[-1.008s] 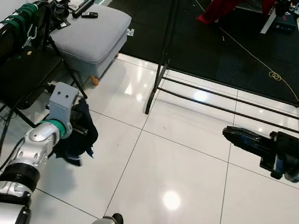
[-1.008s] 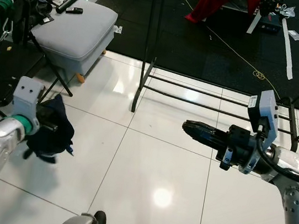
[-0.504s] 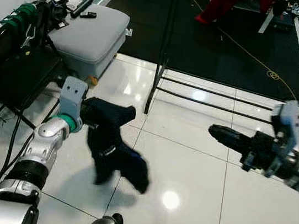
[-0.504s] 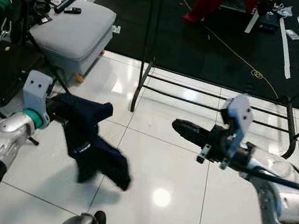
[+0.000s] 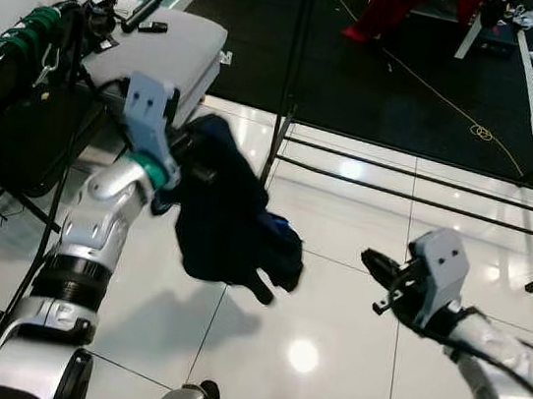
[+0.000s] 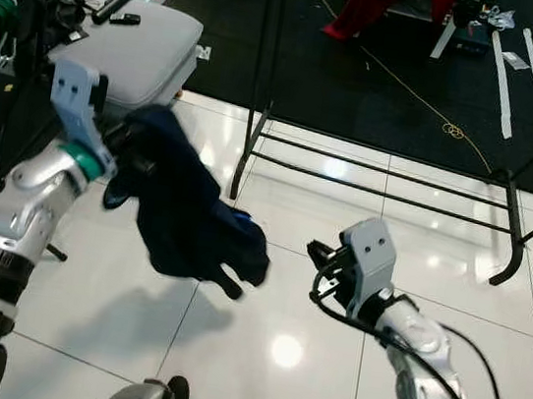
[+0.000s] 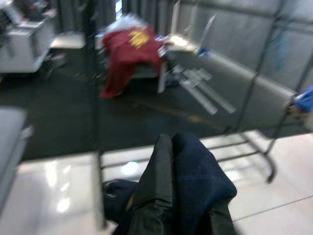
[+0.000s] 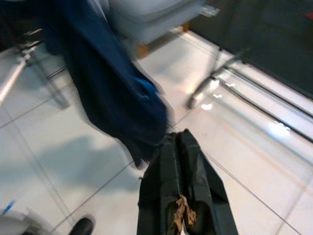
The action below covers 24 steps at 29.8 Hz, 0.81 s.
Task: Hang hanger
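The left gripper (image 5: 187, 145), raised above the white tiled floor (image 5: 350, 311), is buried in a dark blue garment (image 5: 229, 219) that hangs from it in mid-air; its fingers are hidden by the cloth, so how far they are parted cannot be told, and any hanger inside the folds is concealed. The right gripper (image 6: 316, 256), fingers pressed together and empty, points toward the garment. Behind stands a black clothes rack (image 5: 419, 171), its top cut off.

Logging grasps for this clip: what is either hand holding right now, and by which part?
The left hand holds a dark blue garment by its upper end; the rest hangs free. The right hand holds nothing.
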{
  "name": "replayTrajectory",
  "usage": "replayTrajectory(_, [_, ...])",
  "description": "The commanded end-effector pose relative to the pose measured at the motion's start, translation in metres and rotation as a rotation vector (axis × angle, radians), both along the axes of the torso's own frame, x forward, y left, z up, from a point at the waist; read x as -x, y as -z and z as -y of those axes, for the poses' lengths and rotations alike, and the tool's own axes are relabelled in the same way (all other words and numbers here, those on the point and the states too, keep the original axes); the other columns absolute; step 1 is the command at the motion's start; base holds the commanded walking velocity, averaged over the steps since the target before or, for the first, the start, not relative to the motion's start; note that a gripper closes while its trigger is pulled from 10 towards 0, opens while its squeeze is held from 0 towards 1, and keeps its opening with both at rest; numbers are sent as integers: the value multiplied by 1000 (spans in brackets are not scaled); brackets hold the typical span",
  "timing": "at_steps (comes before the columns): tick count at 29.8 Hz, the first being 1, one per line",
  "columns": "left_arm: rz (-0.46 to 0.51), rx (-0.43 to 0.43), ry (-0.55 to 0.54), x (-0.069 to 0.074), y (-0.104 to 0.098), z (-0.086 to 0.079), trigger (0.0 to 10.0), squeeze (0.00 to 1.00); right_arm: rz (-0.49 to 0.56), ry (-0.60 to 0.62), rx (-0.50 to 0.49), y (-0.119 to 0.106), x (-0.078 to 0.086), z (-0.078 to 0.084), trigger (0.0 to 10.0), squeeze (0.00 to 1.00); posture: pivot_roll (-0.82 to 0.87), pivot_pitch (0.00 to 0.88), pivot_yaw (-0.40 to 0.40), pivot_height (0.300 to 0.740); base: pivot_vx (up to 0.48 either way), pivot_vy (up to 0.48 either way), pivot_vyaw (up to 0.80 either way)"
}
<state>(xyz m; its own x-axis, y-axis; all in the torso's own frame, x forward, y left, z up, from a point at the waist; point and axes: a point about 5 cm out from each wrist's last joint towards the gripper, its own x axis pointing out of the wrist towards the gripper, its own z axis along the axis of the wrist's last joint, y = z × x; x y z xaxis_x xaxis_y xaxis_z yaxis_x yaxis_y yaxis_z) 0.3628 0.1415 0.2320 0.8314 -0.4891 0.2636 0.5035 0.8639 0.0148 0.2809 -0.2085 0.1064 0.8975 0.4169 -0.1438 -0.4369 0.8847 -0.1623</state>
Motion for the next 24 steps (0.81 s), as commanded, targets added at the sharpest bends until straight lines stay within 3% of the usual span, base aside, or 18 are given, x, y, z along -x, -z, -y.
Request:
replayTrajectory(1, [40, 11, 45, 3, -13, 7, 0, 0, -11, 33, 7, 9, 2, 1, 10000, 1000, -24, 121, 126, 740, 0, 0, 0])
replayTrajectory(8, [108, 7, 117, 7, -42, 16, 0, 0, 2, 54, -17, 25, 1, -18, 10000, 1000, -19, 121, 125, 740, 0, 0, 0])
replayTrajectory(12, [108, -42, 125, 8, -44, 13, 0, 0, 81, 8, 65, 27, -2, -36, 10000, 1000, -17, 122, 125, 740, 0, 0, 0])
replayTrajectory(13, [98, -61, 127, 9, -41, 11, 0, 0, 111, -30, 65, 28, -3, -47, 10000, 259, -19, 122, 127, 740, 0, 0, 0])
replayTrajectory(14, [98, -61, 127, 9, -41, 11, 0, 0, 111, -30, 65, 28, -3, -47, 10000, 259, -19, 122, 127, 740, 0, 0, 0])
replayTrajectory(15, [85, -72, 128, 11, -38, 9, 0, 0, 142, -82, 57, 29, -4, -60, 10000, 86, -19, 122, 127, 740, 0, 0, 0])
replayTrajectory(24, [92, -66, 148, 11, -46, 15, 0, 0, 103, -182, -1, 38, -2, -83, 10000, 59, -12, 126, 116, 740, 0, 0, 0])
